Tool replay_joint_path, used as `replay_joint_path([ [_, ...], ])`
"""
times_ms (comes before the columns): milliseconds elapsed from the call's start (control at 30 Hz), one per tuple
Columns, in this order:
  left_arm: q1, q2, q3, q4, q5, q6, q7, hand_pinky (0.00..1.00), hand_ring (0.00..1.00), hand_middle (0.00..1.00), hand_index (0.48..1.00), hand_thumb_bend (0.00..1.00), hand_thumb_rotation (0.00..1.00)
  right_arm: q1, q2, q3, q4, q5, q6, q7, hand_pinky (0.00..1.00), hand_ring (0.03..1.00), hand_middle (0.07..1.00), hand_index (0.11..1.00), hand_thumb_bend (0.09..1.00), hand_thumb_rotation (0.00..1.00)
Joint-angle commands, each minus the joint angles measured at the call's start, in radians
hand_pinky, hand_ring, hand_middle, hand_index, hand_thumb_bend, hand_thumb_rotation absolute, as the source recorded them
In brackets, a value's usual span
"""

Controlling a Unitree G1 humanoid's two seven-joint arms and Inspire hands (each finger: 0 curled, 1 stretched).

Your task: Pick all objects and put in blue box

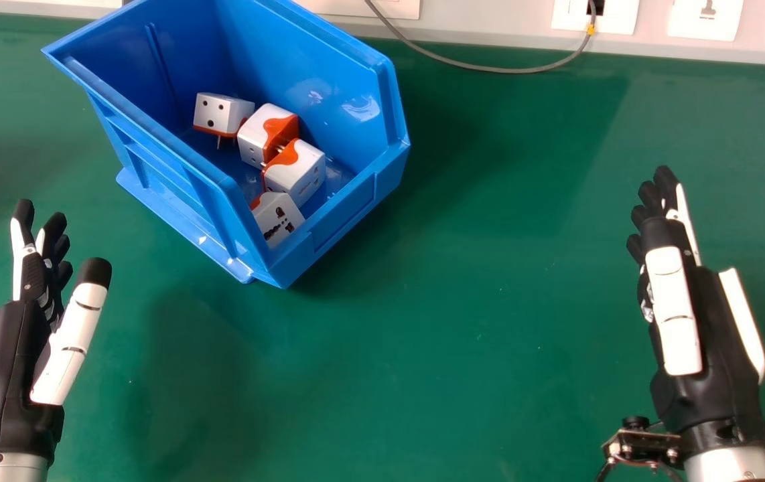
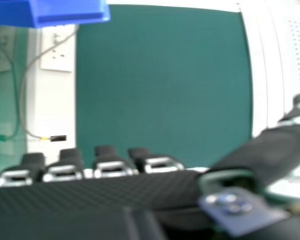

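Where the smooth green tabletop stretches far left, a glossy, angular blue plastic box holds four blocky white-and-orange plastic plug adapters, lying at mixed angles on its floor. Near left, the black-and-white left hand has extended fingers and thumb apart; at right, the matching right hand has straight fingers.

Four plug adapters lie in the blue box.
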Motion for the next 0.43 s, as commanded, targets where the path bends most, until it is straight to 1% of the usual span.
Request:
replay_joint_path([
  [0, 0.007, 0.006, 0.000, -0.035, -0.013, -0.002, -0.001, 0.99, 1.00, 1.00, 0.992, 0.58, 0.79, 0.001, -0.004, -0.009, -0.013, 0.000, -0.018, -0.005, 1.00, 1.000, 1.000, 1.000, 0.392, 1.00],
  [33, 0.006, 0.006, 0.001, -0.033, -0.015, -0.002, -0.003, 0.99, 1.00, 1.00, 0.992, 0.58, 0.79, 0.001, -0.005, -0.009, -0.014, 0.001, -0.017, -0.005, 1.00, 1.000, 1.000, 1.000, 0.391, 1.00],
  [133, 0.004, 0.006, 0.003, -0.024, -0.013, -0.006, -0.001, 0.99, 1.00, 1.00, 0.991, 0.58, 0.78, 0.003, -0.005, -0.010, -0.018, 0.006, -0.016, -0.002, 1.00, 1.000, 1.000, 1.000, 0.390, 1.00],
  [233, 0.008, 0.003, 0.003, -0.032, -0.016, -0.002, 0.000, 0.99, 1.00, 1.00, 0.988, 0.58, 0.78, 0.004, -0.005, -0.010, -0.018, 0.008, -0.015, -0.001, 1.00, 1.000, 1.000, 1.000, 0.389, 1.00],
  [333, 0.009, 0.004, 0.005, -0.034, -0.011, 0.000, 0.005, 0.99, 1.00, 1.00, 0.985, 0.59, 0.77, 0.006, -0.005, -0.010, -0.018, 0.006, -0.016, -0.002, 1.00, 1.000, 1.000, 1.000, 0.389, 1.00],
  [400, 0.009, 0.003, 0.006, -0.033, -0.016, -0.003, 0.003, 0.99, 1.00, 1.00, 0.984, 0.59, 0.77, 0.008, -0.005, -0.010, -0.017, 0.005, -0.017, -0.003, 1.00, 1.000, 1.000, 1.000, 0.389, 1.00],
])
